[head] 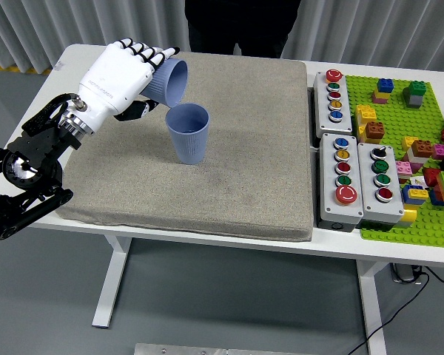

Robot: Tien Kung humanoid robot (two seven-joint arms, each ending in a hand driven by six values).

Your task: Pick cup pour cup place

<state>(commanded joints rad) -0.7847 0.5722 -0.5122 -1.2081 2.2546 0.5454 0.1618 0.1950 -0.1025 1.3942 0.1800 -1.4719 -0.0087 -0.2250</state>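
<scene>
My left hand [137,74], white with black fingertips, is shut on a blue cup [170,82] and holds it tipped on its side, mouth facing right and down. Just below that mouth a second blue cup [188,132] stands upright on the grey mat [229,170]. The held cup hangs just above the standing cup's rim at its upper left. No liquid is visible between them. The right hand is out of view.
Right of the mat lie three grey button boxes [334,96] [343,180] [381,183]. A green baseplate [422,111] with several coloured bricks fills the far right. A person in dark clothes [240,22] stands at the far side.
</scene>
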